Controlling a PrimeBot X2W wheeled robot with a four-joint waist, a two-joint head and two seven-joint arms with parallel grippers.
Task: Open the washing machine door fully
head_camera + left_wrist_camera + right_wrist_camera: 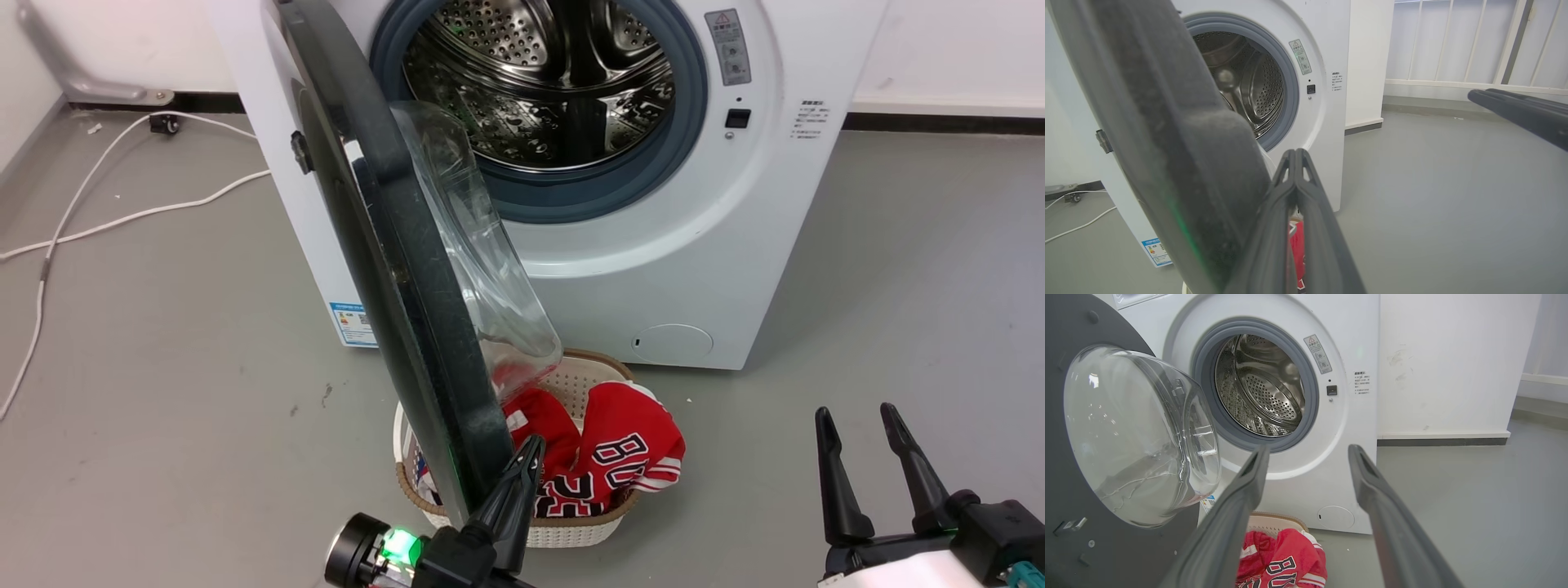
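Note:
The washing machine door (384, 269) is a black disc with a clear glass bowl (473, 245). It stands swung out from the white machine (653, 269), edge-on to the head view, hinged on the left. My left gripper (529, 449) is shut with nothing between its fingers, which lie against the inner side of the door's near lower rim. The left wrist view has those closed fingertips (1295, 153) just right of the door's rim (1167, 122). My right gripper (854, 412) stands open at the lower right, apart from the door. Its open gripper (1309, 451) faces the drum opening.
The steel drum (555, 82) with its grey ring is exposed. A pale basket (571, 535) holding a red jersey (629, 449) sits on the floor under the door, in front of the machine. A white cable (122, 216) runs across the grey floor at the left.

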